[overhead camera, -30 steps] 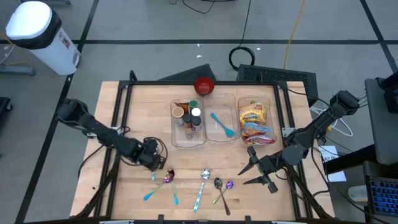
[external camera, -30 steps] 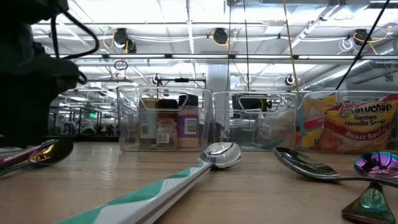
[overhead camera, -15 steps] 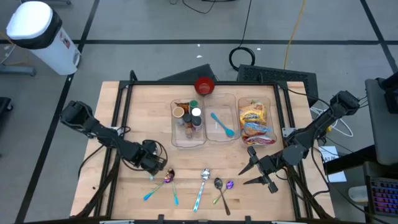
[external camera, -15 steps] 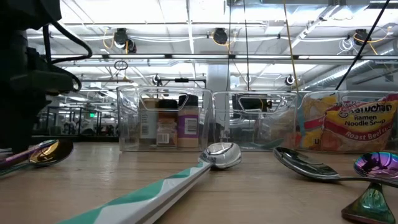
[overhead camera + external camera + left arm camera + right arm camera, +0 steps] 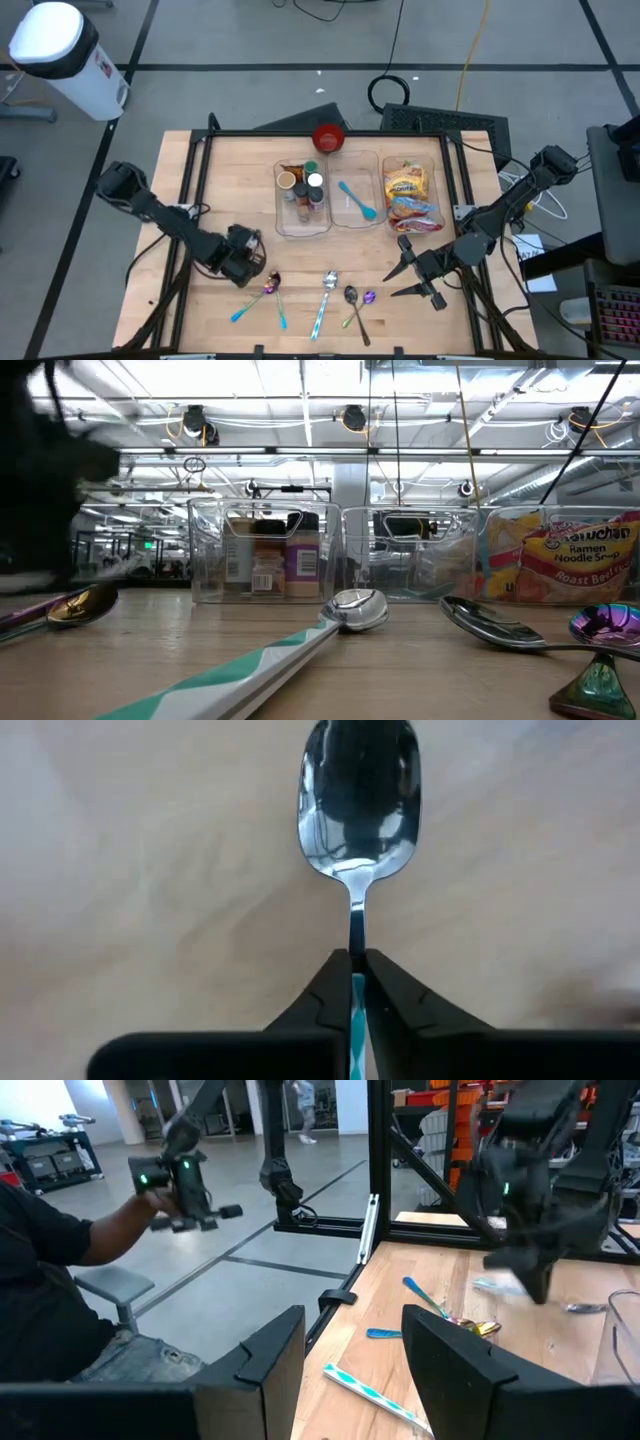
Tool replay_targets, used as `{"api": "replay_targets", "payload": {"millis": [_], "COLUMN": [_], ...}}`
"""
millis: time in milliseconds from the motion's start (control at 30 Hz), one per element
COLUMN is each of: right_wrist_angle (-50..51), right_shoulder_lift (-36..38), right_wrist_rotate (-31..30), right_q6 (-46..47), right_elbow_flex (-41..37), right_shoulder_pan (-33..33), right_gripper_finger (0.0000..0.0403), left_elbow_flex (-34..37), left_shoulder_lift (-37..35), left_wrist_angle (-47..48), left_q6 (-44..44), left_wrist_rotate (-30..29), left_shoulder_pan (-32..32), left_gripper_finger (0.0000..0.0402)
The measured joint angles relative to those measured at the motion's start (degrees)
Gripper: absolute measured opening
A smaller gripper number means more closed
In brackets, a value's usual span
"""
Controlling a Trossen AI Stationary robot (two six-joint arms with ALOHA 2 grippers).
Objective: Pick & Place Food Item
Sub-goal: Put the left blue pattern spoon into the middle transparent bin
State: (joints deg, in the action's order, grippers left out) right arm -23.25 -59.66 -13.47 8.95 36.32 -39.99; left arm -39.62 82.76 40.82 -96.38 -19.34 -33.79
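Gripping a spoon [image 5: 358, 815] by its handle, the left end effector [image 5: 357, 982] sits low at the tabletop's [image 5: 230, 170] near left; lifting comes next. The right end effector [image 5: 408, 272] waits half-open.

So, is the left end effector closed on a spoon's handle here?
Yes, the left end effector pinches the teal-striped handle just below the spoon bowl.
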Motion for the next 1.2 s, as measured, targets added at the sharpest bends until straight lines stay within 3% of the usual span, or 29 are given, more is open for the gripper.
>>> {"api": "replay_targets", "payload": {"millis": [300, 400, 533, 700, 867, 967, 1200], "right_wrist_angle": [-0.03, -0.5, -3.19, -6.78, -7.37, -8.6, -3.97], "right_shoulder_lift": [-0.24, -0.88, -2.59, -5.71, -9.6, -11.91, -13.37], "right_wrist_rotate": [-0.15, -0.26, -0.24, -0.25, -0.28, -1.32, -17.05], "right_q6": [0.0, -0.07, -0.75, -1.13, -4.38, -5.45, -14.08], "right_elbow_flex": [0.0, 0.0, 0.0, 0.0, 0.0, 0.0, 0.0], "right_shoulder_pan": [0.03, 0.39, 1.57, 4.36, 7.09, 8.61, 9.66], "right_gripper_finger": [0.016, 0.016, 0.016, 0.016, 0.016, 0.0162, 0.0181], "left_elbow_flex": [-8.81, -11.33, -12.24, -12.26, -12.26, -12.28, -12.32], "left_shoulder_lift": [-5.67, -5.81, -5.49, -3.81, -0.27, 2.25, 7.9], "left_wrist_angle": [-3.86, -10.32, -25.07, -40.61, -53.39, -58.89, -62.78], "left_q6": [14.57, 26.33, 43.34, 62.88, 81.23, 87.72, 94.61], "left_wrist_rotate": [-24.23, -31.7, -37.38, -37.57, -31.31, -29.25, -39.77], "left_shoulder_pan": [-7.93, -9.63, -8.14, -2.23, 4.19, 6.97, 11.29], "left_gripper_finger": [0.001, 0.0016, 0.0009, 0.0011, 0.0009, 0.0009, 0.001]}}
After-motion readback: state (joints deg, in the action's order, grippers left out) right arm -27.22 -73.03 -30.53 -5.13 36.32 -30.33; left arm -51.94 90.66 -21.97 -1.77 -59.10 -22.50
